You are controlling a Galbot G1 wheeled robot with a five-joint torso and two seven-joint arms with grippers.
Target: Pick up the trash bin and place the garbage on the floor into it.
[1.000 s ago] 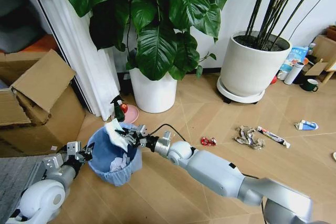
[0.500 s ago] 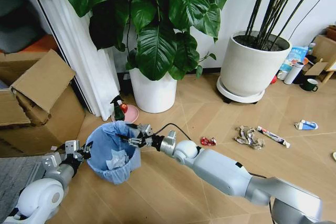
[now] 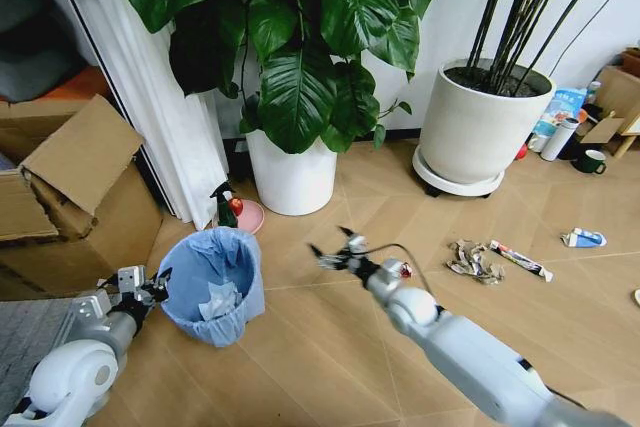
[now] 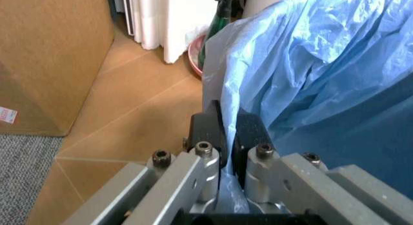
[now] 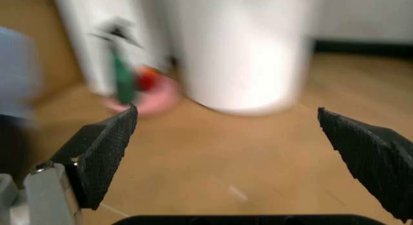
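The trash bin (image 3: 212,282), dark with a light blue bag, hangs low over the floor (image 3: 300,367) at the left. My left gripper (image 3: 150,287) is shut on its rim; the left wrist view shows the gripper (image 4: 226,121) pinching the blue bag (image 4: 310,65). Crumpled white paper (image 3: 218,299) lies inside the bin. My right gripper (image 3: 335,250) is open and holds nothing, to the right of the bin; its fingers (image 5: 103,147) stand wide apart. Garbage lies further right: a red wrapper (image 3: 404,269), a grey-brown wrapper (image 3: 470,259), a thin tube (image 3: 520,259) and a blue-white carton (image 3: 583,238).
Two white plant pots (image 3: 292,179) (image 3: 478,132) stand at the back wall. A green spray bottle (image 3: 224,209) and a pink dish (image 3: 248,215) sit behind the bin. Cardboard boxes (image 3: 80,197) and a curtain (image 3: 160,97) close off the left. A mug (image 3: 592,162) is far right.
My right gripper let the white paper drop into the bin, then swung right, away from it. The bin in my left gripper stayed at about the same height.
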